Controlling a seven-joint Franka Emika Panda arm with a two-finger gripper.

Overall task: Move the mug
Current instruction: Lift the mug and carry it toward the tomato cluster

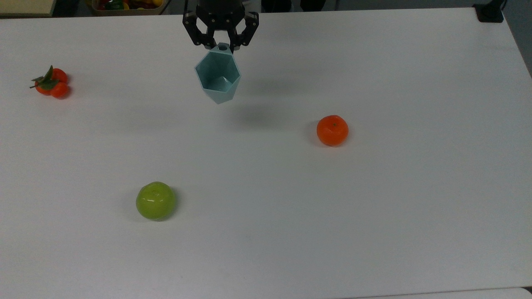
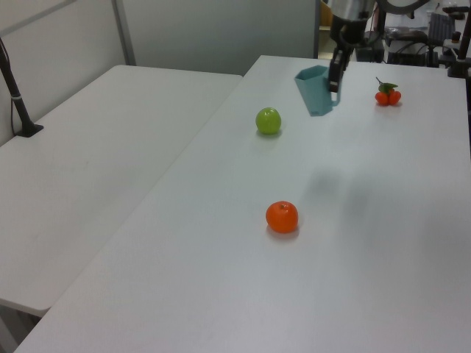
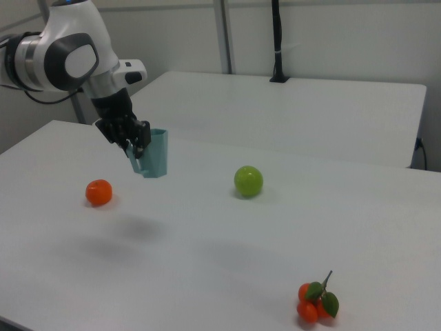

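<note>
Mug (image 1: pixel 217 79): pale teal, faceted, held clear of the white table (image 1: pixel 374 216), at top centre of the top view; its shadow is cast on the surface below. Gripper (image 1: pixel 220 45): fingers pinched on the tab at the mug's rim. Orange (image 1: pixel 332 130): set right of centre in the top view. Green apple (image 1: pixel 155 200): placed lower left. Small orange fruits with leaves (image 1: pixel 50 82): located at the far left edge.

Two white tables (image 2: pixel 96 162) stand side by side before pale wall panels (image 2: pixel 213 29).
</note>
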